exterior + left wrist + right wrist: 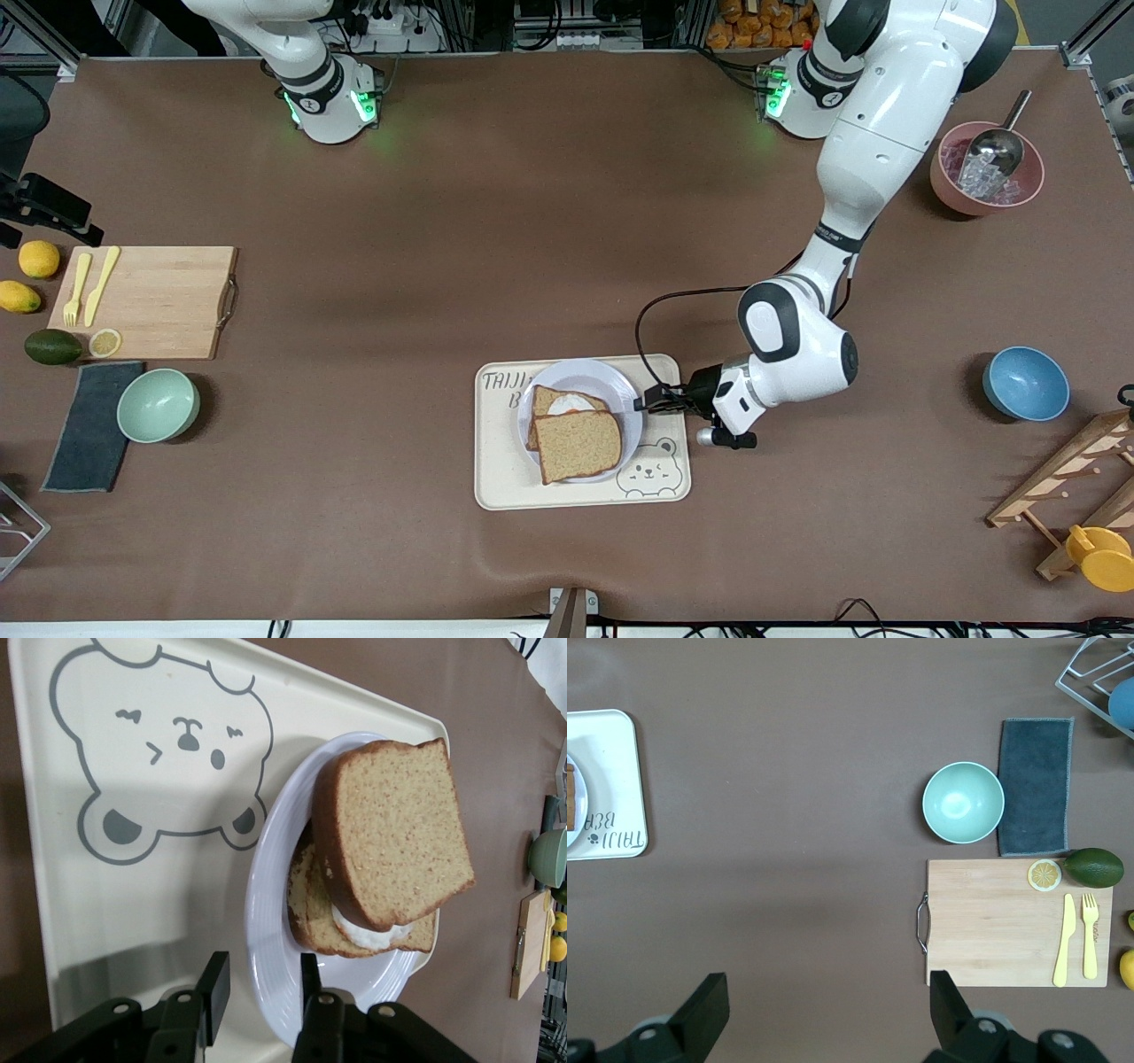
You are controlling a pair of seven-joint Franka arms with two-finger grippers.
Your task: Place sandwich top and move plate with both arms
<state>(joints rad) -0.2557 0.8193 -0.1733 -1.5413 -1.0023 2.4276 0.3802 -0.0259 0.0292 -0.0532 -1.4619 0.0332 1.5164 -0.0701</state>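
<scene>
The sandwich top [578,446] lies askew on the egg-bearing bread slice [556,406], both on the plate [620,390], which sits on the cream bear tray [505,478] near the table's middle, toward the front camera. The left gripper [651,400] is low at the plate's rim on the side toward the left arm's end; in the left wrist view its fingers [310,979] stand narrowly parted astride the rim, not visibly clamped. The right gripper [824,1010] waits with fingers spread wide, high over bare table near the cutting board [992,921] and green bowl [963,802].
</scene>
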